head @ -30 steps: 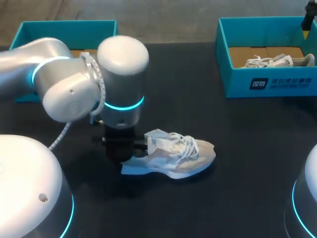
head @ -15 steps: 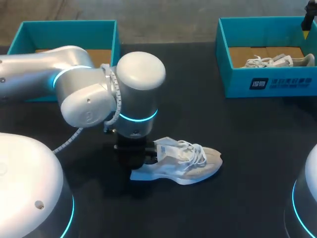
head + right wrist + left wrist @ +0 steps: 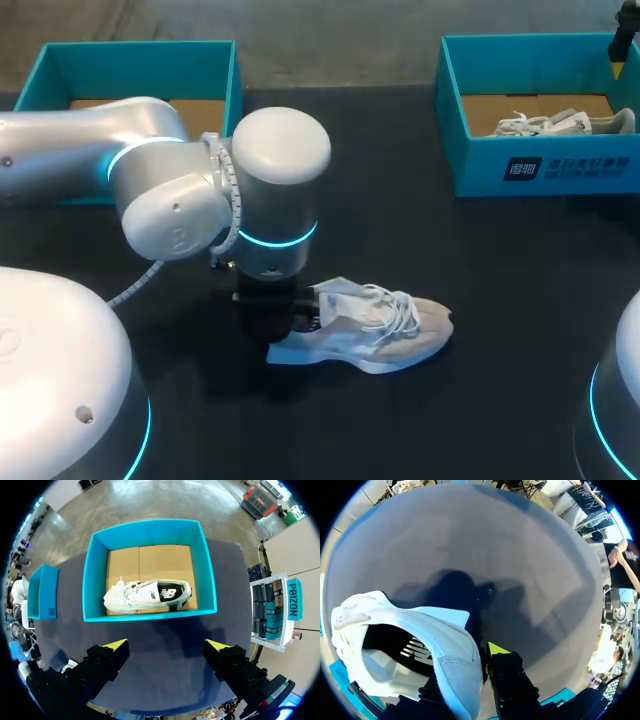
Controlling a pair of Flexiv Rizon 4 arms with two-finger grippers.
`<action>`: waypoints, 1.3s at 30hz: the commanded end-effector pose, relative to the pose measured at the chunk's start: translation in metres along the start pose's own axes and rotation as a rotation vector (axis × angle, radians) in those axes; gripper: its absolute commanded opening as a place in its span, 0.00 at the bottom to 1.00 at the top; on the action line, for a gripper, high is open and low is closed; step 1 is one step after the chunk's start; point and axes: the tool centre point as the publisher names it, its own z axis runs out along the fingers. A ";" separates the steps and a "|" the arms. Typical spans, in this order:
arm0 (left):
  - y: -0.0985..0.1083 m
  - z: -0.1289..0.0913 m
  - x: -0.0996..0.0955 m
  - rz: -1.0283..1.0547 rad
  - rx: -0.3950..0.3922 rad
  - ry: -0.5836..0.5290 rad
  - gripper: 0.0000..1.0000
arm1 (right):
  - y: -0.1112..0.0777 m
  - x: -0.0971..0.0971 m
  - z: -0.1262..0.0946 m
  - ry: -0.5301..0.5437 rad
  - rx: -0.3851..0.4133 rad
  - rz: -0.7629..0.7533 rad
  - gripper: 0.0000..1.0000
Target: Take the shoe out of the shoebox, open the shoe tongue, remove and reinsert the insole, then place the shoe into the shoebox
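Note:
A white and beige shoe (image 3: pixel 375 325) lies on its sole on the dark table, toe pointing right. My left gripper (image 3: pixel 290 318) is at its heel, mostly hidden under the wrist. In the left wrist view the shoe's heel collar (image 3: pixel 452 655) is pinched in my left gripper (image 3: pixel 476 655): one yellow-tipped finger (image 3: pixel 496 649) is outside and the other is hidden inside the shoe. An open teal shoebox (image 3: pixel 130 55) with bare cardboard inside stands at the back left. My right gripper (image 3: pixel 165 645) hangs open high above the right shoebox (image 3: pixel 150 527).
The right teal shoebox (image 3: pixel 540 170) at the back right holds a second white shoe (image 3: pixel 550 123), also seen from above (image 3: pixel 147 595). The right gripper's fingers (image 3: pixel 622 40) show at the head view's top right corner.
My left arm has moved to the right and slightly nearer, dragging the shoe with it by the heel. The right arm has not moved.

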 end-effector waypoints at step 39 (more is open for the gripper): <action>-0.001 -0.124 0.059 -0.052 0.029 -0.389 1.00 | -0.001 0.000 0.000 -0.001 -0.001 0.001 1.00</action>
